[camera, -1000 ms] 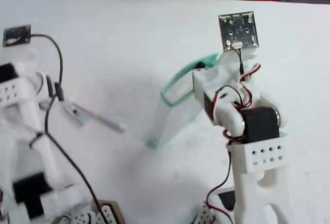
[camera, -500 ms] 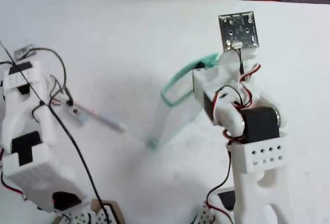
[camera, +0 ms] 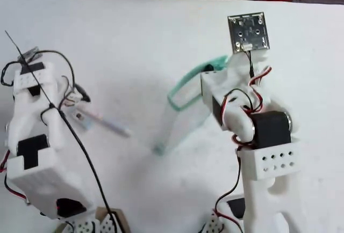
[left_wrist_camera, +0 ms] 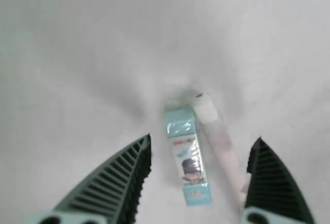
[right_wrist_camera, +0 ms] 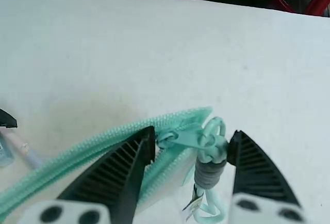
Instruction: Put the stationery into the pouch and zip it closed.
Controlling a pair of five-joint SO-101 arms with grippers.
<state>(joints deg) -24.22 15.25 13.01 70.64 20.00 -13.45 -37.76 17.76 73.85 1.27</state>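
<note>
While the left claw stands released, only the pouch is in hand yet, so plan your holds now. Your left gripper (left_wrist_camera: 202, 142) hangs with its jaws spread wide over the eraser (left_wrist_camera: 188, 162) and the pen (left_wrist_camera: 219, 141), which lie touching, side by side, on the desk (camera: 134, 23) toward its left edge. The eraser looks like a small, light block in a paper sleeve, probably firm enough to pinch across its narrow sides. The pen is slim and round, so it may roll or slip. I would close on its middle rather than its capped end.

Your right gripper (right_wrist_camera: 192, 132) is closed on the zip pull (right_wrist_camera: 209, 152) at the end of the pouch (camera: 185, 109). The pouch lies near the middle of the desk, its mouth gaping toward the stationery. It seems thin, clear and limp, likely to slide or fold if pushed, so keep it pinned by the pull.
</note>
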